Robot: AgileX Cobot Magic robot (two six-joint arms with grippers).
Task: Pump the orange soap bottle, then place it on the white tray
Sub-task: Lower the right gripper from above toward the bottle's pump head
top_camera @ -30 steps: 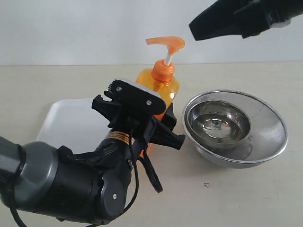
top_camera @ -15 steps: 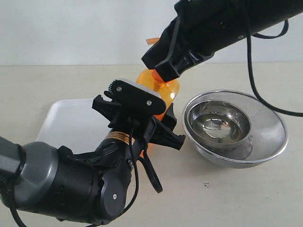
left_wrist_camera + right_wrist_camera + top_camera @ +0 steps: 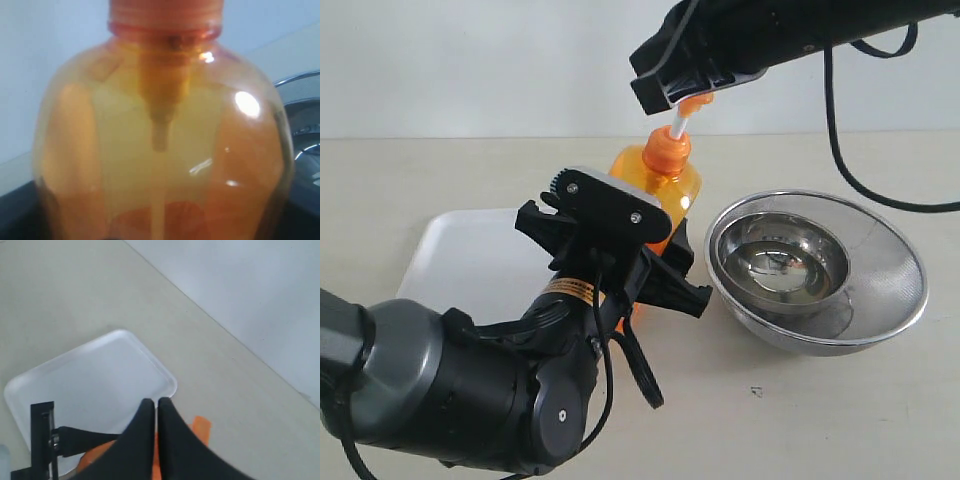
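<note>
The tall translucent orange soap bottle (image 3: 670,185), judged heavy and slick, is gripped round its body by the left pincer (image 3: 670,262); the right pincer (image 3: 156,405), at twelve o'clock, is closed on nothing.

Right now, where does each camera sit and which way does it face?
Exterior: beside the left arm, facing the wall; shows soap bottle, tray, bowl, left pincer round the bottle, right arm overhead.
Left wrist: close against the bottle's body, looking level; almost no robot visible.
Right wrist: high, looking down past the shut right pincer at the tray.
Shared: exterior and right wrist both show the tray; all show the bottle.
</note>
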